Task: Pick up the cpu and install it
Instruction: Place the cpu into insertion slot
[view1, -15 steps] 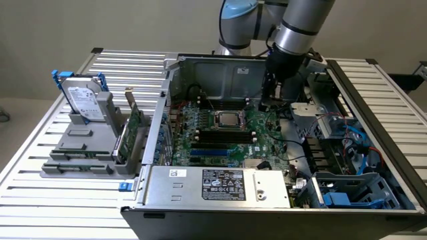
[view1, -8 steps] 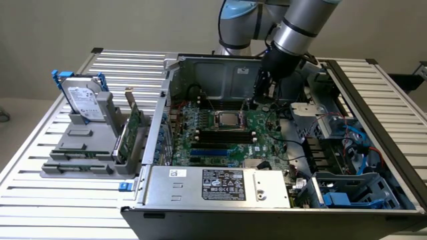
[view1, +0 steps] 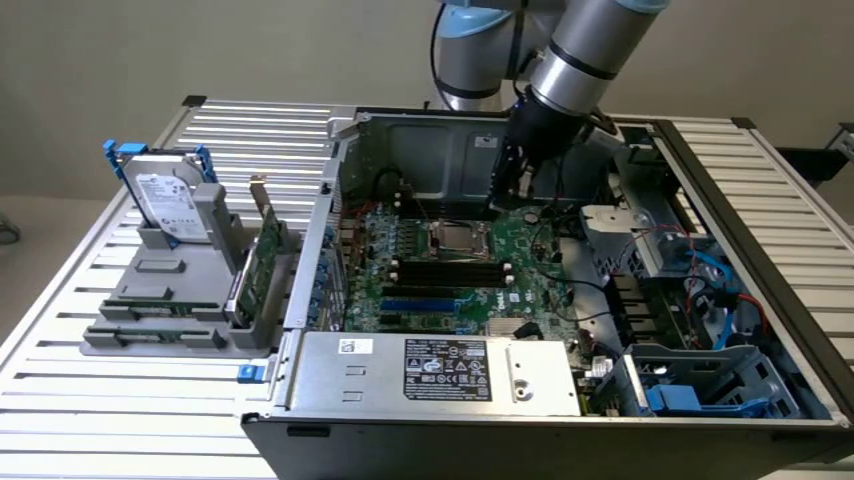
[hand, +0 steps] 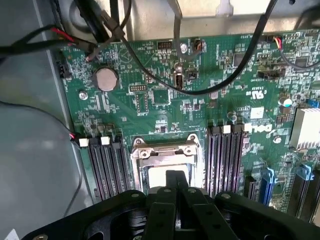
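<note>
The cpu (view1: 454, 239) is a silvery-white square lying flat inside the metal-framed socket (view1: 430, 226) on the green motherboard (view1: 534, 285) of the open computer case. In the wrist view the cpu (hand: 159, 179) shows pale inside the socket frame (hand: 165, 148). My gripper (view1: 513, 204) hangs above the board near the case's back wall, just off the socket toward the exterior view's right. Its dark fingers (hand: 174, 176) are pressed together with nothing between them.
Black memory slots (hand: 225, 157) flank the socket. Loose black cables (hand: 220, 82) cross the board near a coin battery (hand: 106, 78). A labelled power supply (view1: 434, 370) closes the case's near side. Outside, at the exterior view's left, a grey rack (view1: 167, 300) holds a hard drive (view1: 171, 205).
</note>
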